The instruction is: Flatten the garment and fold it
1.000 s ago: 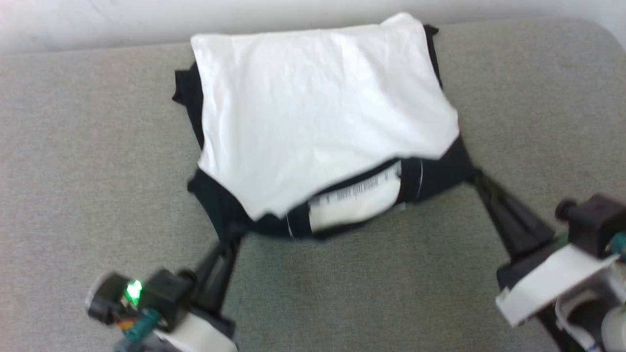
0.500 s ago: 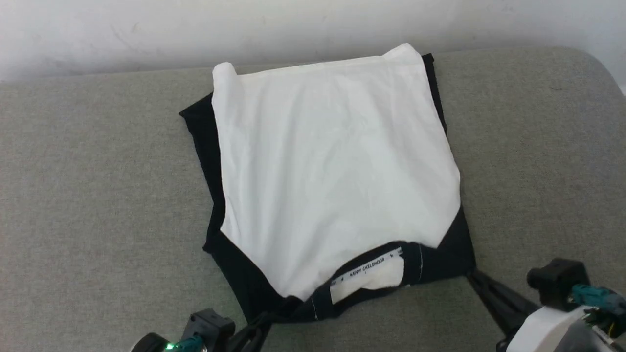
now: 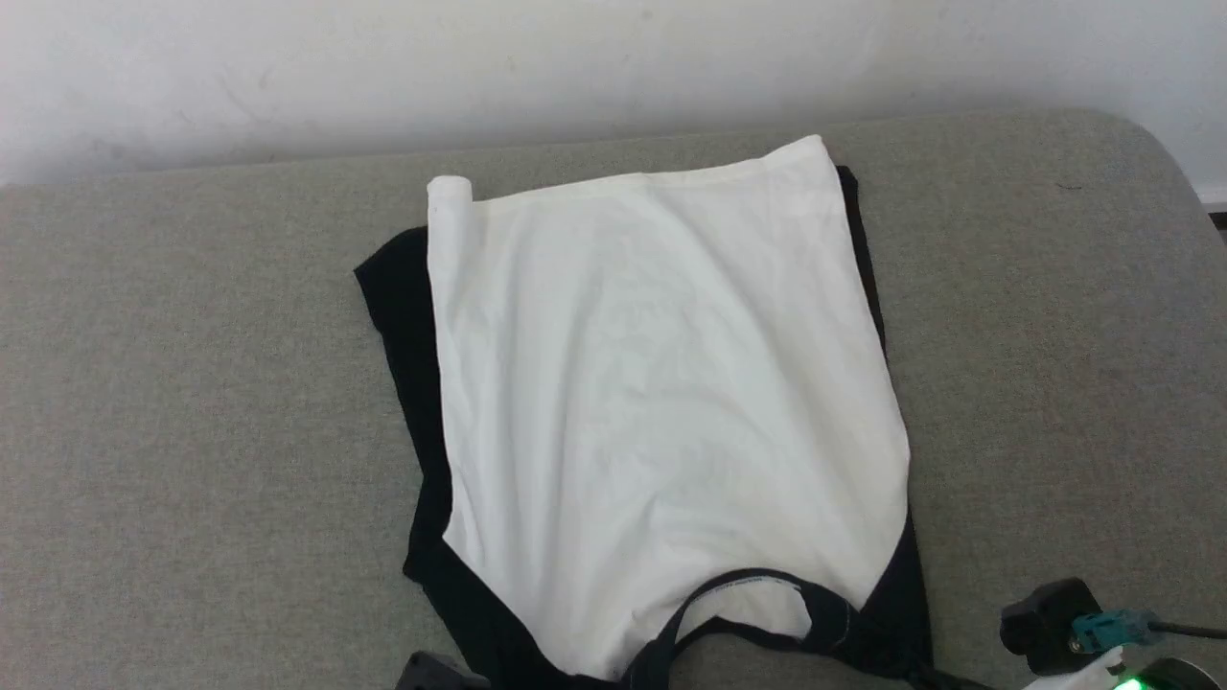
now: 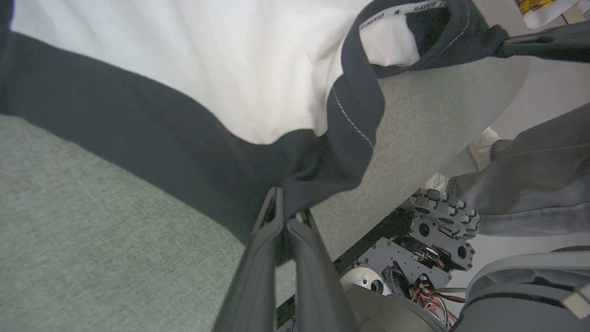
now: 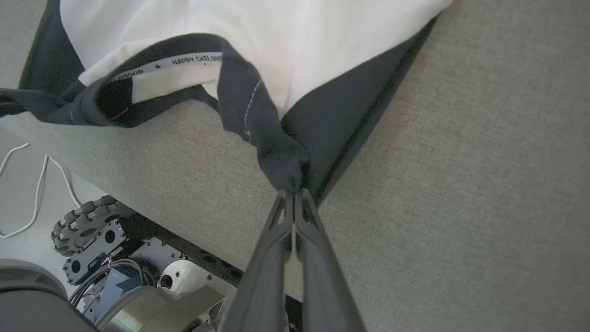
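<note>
The left claw [image 4: 288, 207] is clenched tight on a bunch of black cloth at one shoulder of the garment [image 3: 661, 402]. The right claw [image 5: 293, 196] is clenched the same way on black cloth at the other shoulder. I think they hold one shoulder each so they can pull both sides at once. That would stretch the shirt out smooth before any fold is made. The garment lies in the middle of the head view on the grey table [image 3: 192, 383]. Its neck is at the bottom edge of the picture and its hem is near the top. The white part faces up and looks mostly flat, with only soft wrinkles. A thin black strip peeks out along the left side and another along the right. The black neckband [image 5: 237, 92] stands up in a loop near the table's edge, most likely because the two pinches lift it there. At the upper left of the shirt the hem corner is curled into a small roll [image 3: 449, 192], so the flattening does not look done yet. Counting up, there are two claws, one garment, one neckband and one table. There is also one leg [image 4: 530, 184] in grey trousers at the right of the left wrist view.
</note>
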You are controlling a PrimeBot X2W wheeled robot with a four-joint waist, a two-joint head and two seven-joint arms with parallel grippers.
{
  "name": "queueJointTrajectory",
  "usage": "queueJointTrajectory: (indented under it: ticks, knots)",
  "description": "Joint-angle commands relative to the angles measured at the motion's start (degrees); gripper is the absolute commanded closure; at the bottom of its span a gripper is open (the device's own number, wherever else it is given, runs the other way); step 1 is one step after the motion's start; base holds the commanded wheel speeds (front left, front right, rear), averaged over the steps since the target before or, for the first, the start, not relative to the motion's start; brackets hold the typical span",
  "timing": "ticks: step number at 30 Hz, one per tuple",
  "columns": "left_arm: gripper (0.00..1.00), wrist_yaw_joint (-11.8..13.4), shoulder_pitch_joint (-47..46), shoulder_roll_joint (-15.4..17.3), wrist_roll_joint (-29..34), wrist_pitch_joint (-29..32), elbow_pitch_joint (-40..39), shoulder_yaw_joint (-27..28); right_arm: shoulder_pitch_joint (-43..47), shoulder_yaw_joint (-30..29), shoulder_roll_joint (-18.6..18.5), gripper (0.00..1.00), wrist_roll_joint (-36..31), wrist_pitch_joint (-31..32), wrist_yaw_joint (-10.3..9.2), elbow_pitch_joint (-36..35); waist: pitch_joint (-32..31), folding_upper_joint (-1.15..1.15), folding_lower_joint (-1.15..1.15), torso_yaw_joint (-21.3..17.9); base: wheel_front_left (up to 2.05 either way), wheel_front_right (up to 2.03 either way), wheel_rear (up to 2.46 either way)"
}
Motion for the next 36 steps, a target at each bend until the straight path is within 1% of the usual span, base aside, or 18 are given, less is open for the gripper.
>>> queueJointTrajectory:
  ticks: [1, 8, 11, 12, 13, 14, 16, 20, 23, 29, 31, 33, 36]
  knots:
    - [1.0, -0.7, 0.64, 0.51, -0.26, 0.75, -0.24, -0.61, 1.23, -0.4, -0.15, 1.0, 0.63, 1.2, -0.04, -0.47, -0.27, 0.0, 0.0, 0.06, 0.0, 0.0, 0.0]
    - [1.0, -1.09, 0.78, 1.14, -0.47, 0.9, -0.08, -0.74, 3.17, -1.35, -0.04, 1.0, 1.55, 4.4, -0.04, -1.51, -0.71, 0.0, 0.0, 0.51, 0.0, 0.0, 0.0]
    - [1.0, -1.11, 0.53, 0.98, 0.0, -0.07, 0.55, -0.5, 3.07, -1.81, 0.25, 1.0, 0.98, 4.1, -0.04, -1.99, -0.85, 0.0, 0.0, 0.8, 0.0, 0.0, 0.0]
    - [0.9, -1.24, 0.39, 0.59, 0.13, -0.81, 0.99, -0.37, 2.91, -1.79, 0.48, 0.98, 0.77, 3.73, -0.04, -1.94, -0.9, 0.0, 0.0, 0.88, 0.0, 0.0, 0.0]
    - [0.53, -1.5, 0.38, 0.22, 0.03, -1.26, 1.66, -0.4, 2.76, -1.66, 0.7, 0.84, 0.6, 3.43, -0.04, -1.77, -0.98, 0.0, 0.0, 0.95, 0.0, 0.0, 0.0]
    - [0.0, -1.7, 0.37, -0.06, 0.04, -1.62, 2.55, -0.48, 2.43, -1.73, 1.19, 0.62, 0.44, 2.61, -0.04, -1.59, -1.08, 0.0, 0.0, 1.01, 0.0, 0.0, 0.0]
    - [0.0, -2.17, 0.3, -0.94, -0.18, -2.65, 4.43, -0.48, 1.96, -1.47, 1.88, 0.0, 0.16, 1.35, -0.04, -0.6, -1.33, 0.0, 0.0, 1.15, 0.0, 0.0, 0.0]
    - [0.0, -3.86, 0.39, -3.27, -1.56, -5.56, 8.87, -0.18, 0.91, 0.05, 2.43, 0.0, -0.03, -1.23, -0.04, 2.26, -1.77, 0.0, 0.0, 1.43, 0.0, 0.0, 0.0]
    - [0.0, -5.4, 0.28, -5.01, -2.5, -8.29, 12.9, 0.28, -0.21, 1.47, 2.98, 0.0, -0.11, -4.41, -0.04, 5.47, -2.04, 0.0, 0.0, 1.73, 0.0, 0.0, 0.0]
    - [0.0, -9.37, -0.67, -8.34, -3.96, -11.8, 21.42, 0.0, -1.77, 4.44, 3.86, 0.0, 0.38, -9.42, -0.04, 12.34, -2.35, 0.0, 0.0, 2.67, 0.0, 0.0, 0.0]
    - [0.0, -10.31, -1.07, -9.32, -4.43, -12.68, 23.49, 0.07, -2.29, 5.13, 3.71, 0.0, 0.58, -10.71, -0.04, 13.97, -2.33, 0.0, 0.0, 2.85, 0.0, 0.0, 0.0]
    - [0.0, -10.53, -1.18, -9.84, -5.06, -13.32, 24.36, 0.53, -2.59, 5.31, 3.48, 0.0, 0.92, -11.41, -0.04, 14.64, -2.35, 0.0, 0.0, 2.91, 0.0, 0.0, 0.0]
    - [0.0, -10.4, 0.15, -10.02, -8.81, -14.39, 22.19, 3.16, -2.02, 3.28, 3.13, 0.0, 2.17, -10.81, -0.04, 13.91, -2.28, 0.0, 0.0, 3.02, 0.0, 0.0, 0.0]
